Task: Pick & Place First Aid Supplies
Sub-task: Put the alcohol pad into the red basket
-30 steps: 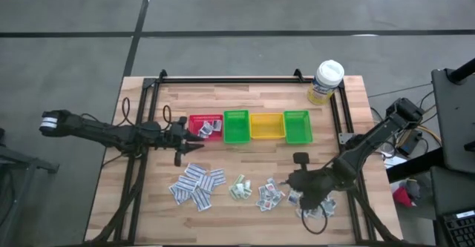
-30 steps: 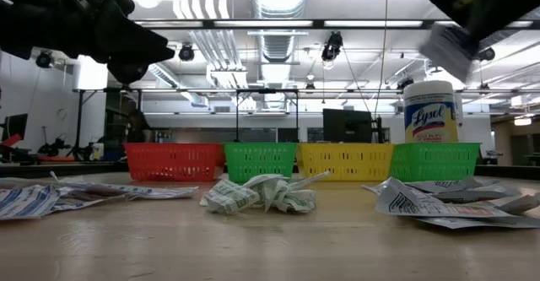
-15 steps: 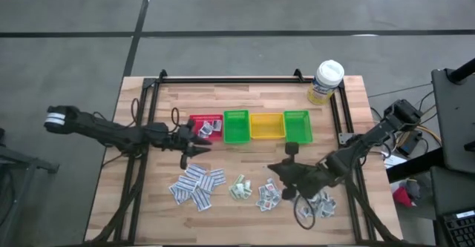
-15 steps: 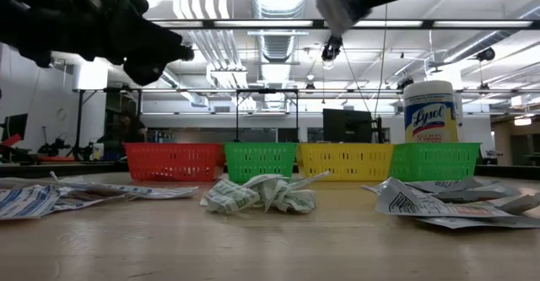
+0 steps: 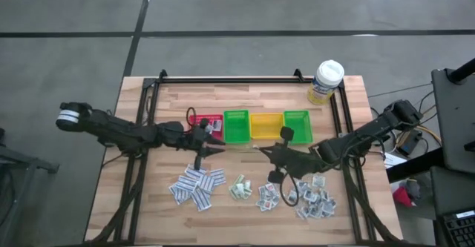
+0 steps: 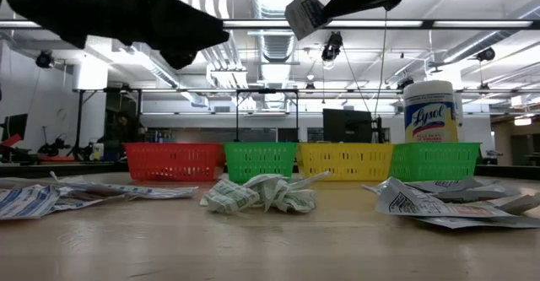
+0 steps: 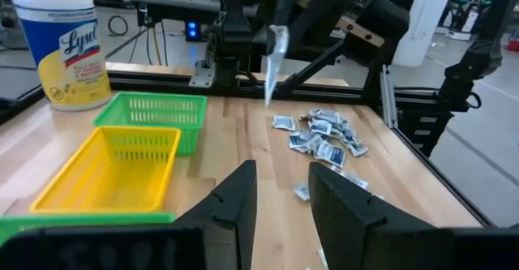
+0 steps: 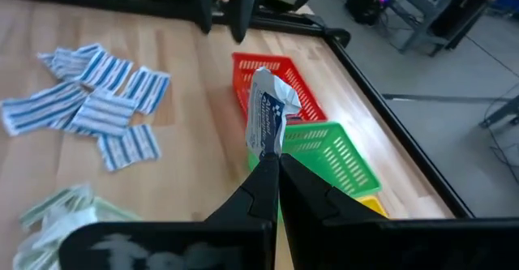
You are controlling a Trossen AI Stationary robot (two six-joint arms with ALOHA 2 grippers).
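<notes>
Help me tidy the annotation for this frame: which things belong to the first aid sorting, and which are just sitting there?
Part of the job:
- small white paper packet pinched in the right gripper
- loose piles of white printed packets on the wooden table
- left gripper, open, empty
- red, green and yellow plastic bins

Just there:
- white-capped bottle with yellow label

One small white grey-printed packet (image 8: 265,122) pinched upright in right pincer (image 8: 272,166), aloft near green bin (image 8: 324,152); other white packets in four heaps on counter (image 5: 245,165), blue-striped strips (image 5: 197,185) leftmost
</notes>
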